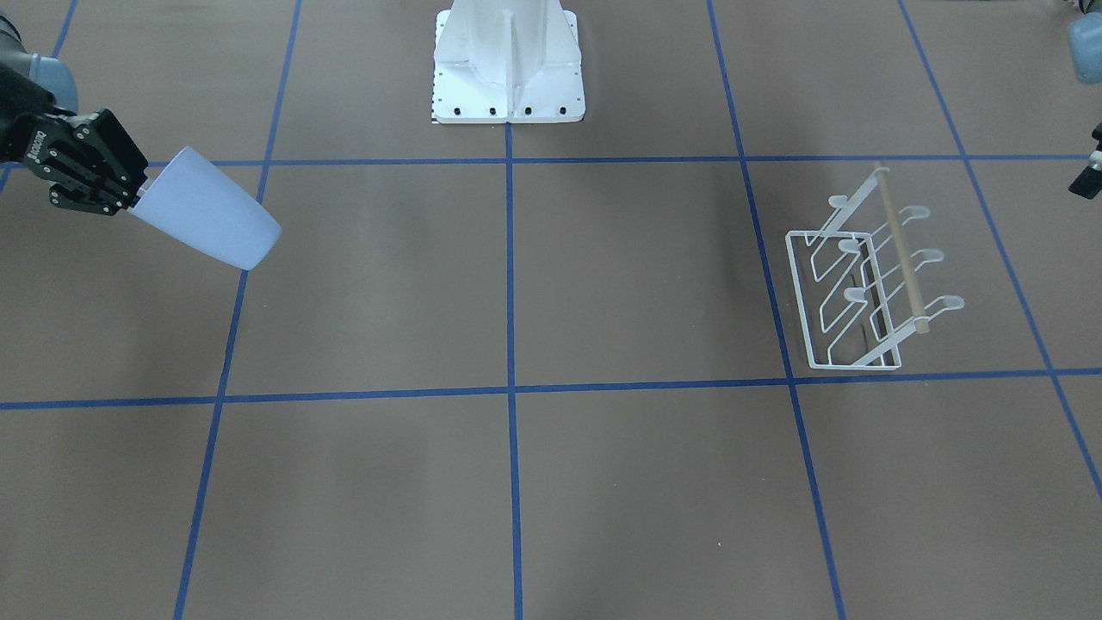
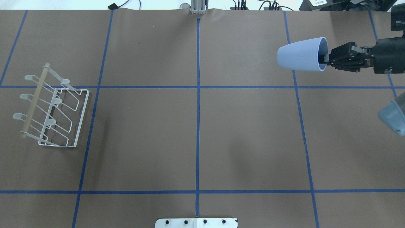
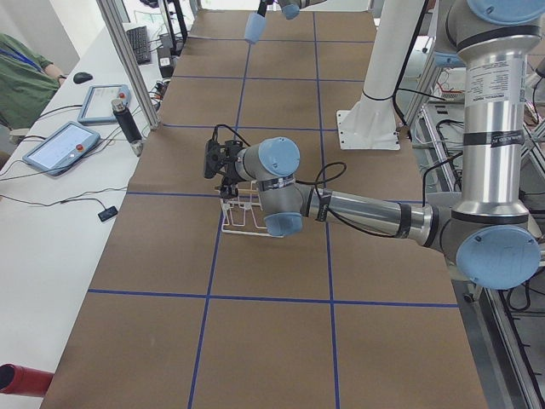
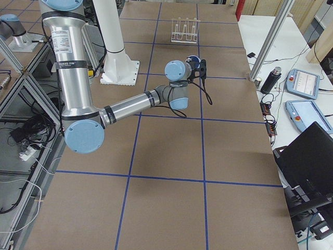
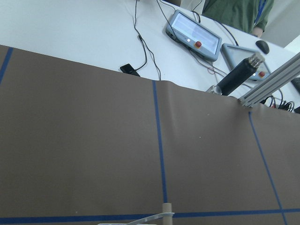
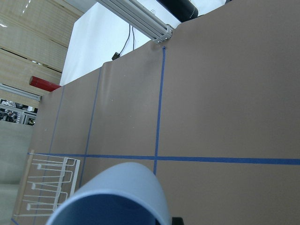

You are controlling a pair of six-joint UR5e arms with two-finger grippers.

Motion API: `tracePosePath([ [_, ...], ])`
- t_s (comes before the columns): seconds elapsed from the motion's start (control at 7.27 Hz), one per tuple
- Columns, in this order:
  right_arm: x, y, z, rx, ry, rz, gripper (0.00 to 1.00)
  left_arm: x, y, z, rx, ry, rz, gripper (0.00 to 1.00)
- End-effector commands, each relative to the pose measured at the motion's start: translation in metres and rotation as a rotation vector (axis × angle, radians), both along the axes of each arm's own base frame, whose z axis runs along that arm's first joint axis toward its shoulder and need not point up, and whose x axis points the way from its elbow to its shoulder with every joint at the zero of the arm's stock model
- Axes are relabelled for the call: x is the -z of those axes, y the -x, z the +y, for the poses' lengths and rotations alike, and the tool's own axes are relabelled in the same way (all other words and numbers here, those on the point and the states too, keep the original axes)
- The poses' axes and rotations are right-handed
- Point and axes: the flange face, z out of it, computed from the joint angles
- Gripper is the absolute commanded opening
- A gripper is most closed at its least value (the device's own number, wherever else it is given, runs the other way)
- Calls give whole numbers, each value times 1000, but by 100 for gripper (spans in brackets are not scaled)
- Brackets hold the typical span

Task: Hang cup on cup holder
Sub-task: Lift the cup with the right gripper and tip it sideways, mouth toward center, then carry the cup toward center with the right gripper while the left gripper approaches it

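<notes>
The light blue cup (image 2: 300, 54) hangs on its side above the table at the far right, its base toward the table's middle. My right gripper (image 2: 326, 58) is shut on its rim, one finger inside. The front view shows the same cup (image 1: 211, 211) and gripper (image 1: 142, 191). The cup's rim fills the bottom of the right wrist view (image 6: 117, 197). The white wire cup holder (image 2: 52, 109) with its wooden bar stands at the far left, all prongs bare. My left gripper (image 3: 215, 160) hovers by the holder (image 3: 243, 213); I cannot tell whether it is open or shut.
The robot's white base (image 1: 508, 69) stands at the table's middle edge. Blue tape lines (image 2: 198, 95) divide the brown table. Tablets (image 5: 194, 40) and cables lie on the white bench beyond the far edge.
</notes>
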Motion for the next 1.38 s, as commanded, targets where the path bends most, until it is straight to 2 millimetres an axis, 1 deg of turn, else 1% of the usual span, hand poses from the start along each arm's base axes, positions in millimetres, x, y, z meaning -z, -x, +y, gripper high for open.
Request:
tracePosePath([
  [0.0,9,2,11,-36,4,-130,0,32,-30,1,13,35,200,98],
  [0.14,13,9,18,-36,-40,-175,0,66,-53,-9,-35,66,300,98],
  [0.28,16,18,30,8,-54,-231,0,106,-84,-18,-109,113,401,98],
  [0.41,28,27,37,53,-45,-272,0,141,-116,-18,-187,126,463,98],
  [0.55,44,31,39,80,-66,-295,0,170,-151,-13,-270,135,508,98],
  [0.69,60,39,44,170,-56,-306,0,199,-179,-7,-344,161,558,98],
  [0.83,87,42,41,211,-26,-358,0,221,-200,-2,-401,187,599,98],
  [0.96,103,49,48,263,-32,-373,0,240,-219,9,-456,165,614,98],
  [1.1,117,66,58,328,-4,-397,0,266,-245,20,-521,142,630,98],
  [1.24,129,72,61,352,-7,-414,0,272,-264,37,-577,137,637,98],
])
